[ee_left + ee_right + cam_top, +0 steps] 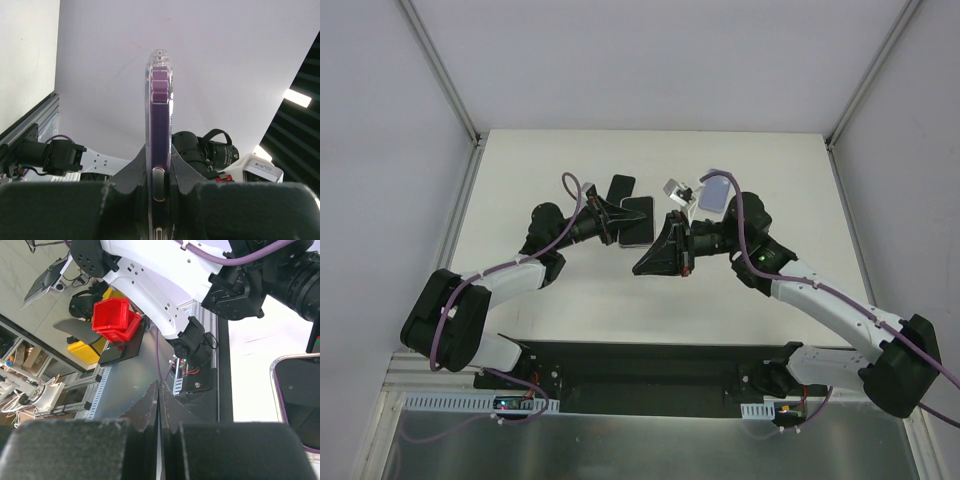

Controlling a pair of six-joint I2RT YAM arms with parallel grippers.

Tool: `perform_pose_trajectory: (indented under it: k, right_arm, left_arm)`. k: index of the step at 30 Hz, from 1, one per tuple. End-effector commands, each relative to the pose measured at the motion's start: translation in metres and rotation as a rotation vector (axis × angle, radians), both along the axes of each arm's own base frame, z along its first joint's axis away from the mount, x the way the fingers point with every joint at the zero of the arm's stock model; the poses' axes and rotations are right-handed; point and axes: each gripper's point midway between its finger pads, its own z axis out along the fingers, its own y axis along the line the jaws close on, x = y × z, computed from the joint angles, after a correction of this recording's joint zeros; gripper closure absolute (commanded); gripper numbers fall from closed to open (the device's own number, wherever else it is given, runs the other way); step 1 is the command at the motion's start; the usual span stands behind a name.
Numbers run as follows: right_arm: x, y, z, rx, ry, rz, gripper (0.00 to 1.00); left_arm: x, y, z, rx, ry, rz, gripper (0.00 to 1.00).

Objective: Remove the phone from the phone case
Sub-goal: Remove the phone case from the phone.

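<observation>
Just off the middle of the surface (600, 300), a bit toward 11 o'clock in the top view, the phone (638, 222) is clamped in the left gripper (620, 225). From the left wrist cam the phone (160, 125) is seen edge-on, purple side buttons and all, and it's clearly sat inside the clear phone case (148, 100). The left gripper (160, 167) is closed down to a narrow gap, with both fingers pressed on the flat faces of the cased phone near its lower end. The phone is lifted off the surface.

The right gripper (642, 266) is parked near the phone, at roughly 5 o'clock from it, apart from it. In the right wrist cam the right gripper (159, 395) is shown fully pinched together, nothing held between the fingers. The phone's dark screen with its clear rim (300, 400) is caught at the 3 o'clock edge of that view.

Further back, a black slab (618, 188) is lying at about 11 o'clock from the held phone, just beside it. A lavender slab (713, 194) is found at around 1 o'clock, by the right arm's wrist.
</observation>
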Motion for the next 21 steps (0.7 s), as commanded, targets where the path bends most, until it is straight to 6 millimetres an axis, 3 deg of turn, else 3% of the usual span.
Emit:
perform_pose_trajectory:
  k: [1,4,7,8,10,12,17,21]
  right_arm:
    - [0.009,0.002,0.015,0.025,-0.04,-0.051,0.99]
    - [0.021,-0.004,0.011,-0.009,0.031,-0.114,0.96]
    - [0.032,-0.019,0.002,-0.02,0.083,-0.201,0.67]
    - [0.032,-0.029,0.009,-0.002,0.065,-0.24,0.48]
    - [0.041,-0.041,-0.002,-0.036,0.085,-0.332,0.33]
    - [0.046,-0.054,-0.001,-0.036,0.087,-0.396,0.21]
    - [0.074,-0.059,-0.034,-0.14,0.277,-0.489,0.2]
    - [0.072,-0.048,-0.025,-0.086,0.304,-0.397,0.22]
  left_arm:
    - [-0.003,0.001,0.028,-0.048,-0.094,0.026,1.0]
    - [-0.002,0.001,0.031,-0.054,-0.102,0.024,1.0]
    - [-0.002,0.002,0.036,-0.059,-0.123,0.022,1.0]
    - [-0.002,0.002,0.036,-0.06,-0.125,0.02,1.0]
    - [-0.003,0.001,0.035,-0.06,-0.127,0.014,1.0]
    - [-0.003,0.001,0.035,-0.061,-0.131,0.011,1.0]
    - [-0.005,-0.001,0.04,-0.062,-0.16,-0.012,1.0]
    - [-0.006,-0.002,0.044,-0.065,-0.175,-0.021,1.0]
